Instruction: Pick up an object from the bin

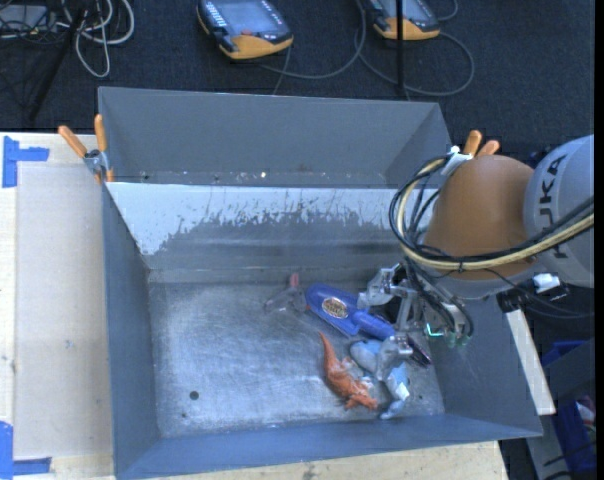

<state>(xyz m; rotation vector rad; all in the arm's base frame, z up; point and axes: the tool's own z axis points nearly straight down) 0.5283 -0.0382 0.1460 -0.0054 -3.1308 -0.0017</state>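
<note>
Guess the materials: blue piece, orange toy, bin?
Blue piece: probably hard plastic, smooth with a slight sheen; even colour and an oval label on top.
Orange toy: looks like soft rubber or plastic, matte; lizard-like shape with a thin curved tail.
Bin: sheet metal, dull grey; floor and back wall look scratched and scuffed.

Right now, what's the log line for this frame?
gripper: low at bin right | nearest: blue tool, orange toy | held: cannot tell
</note>
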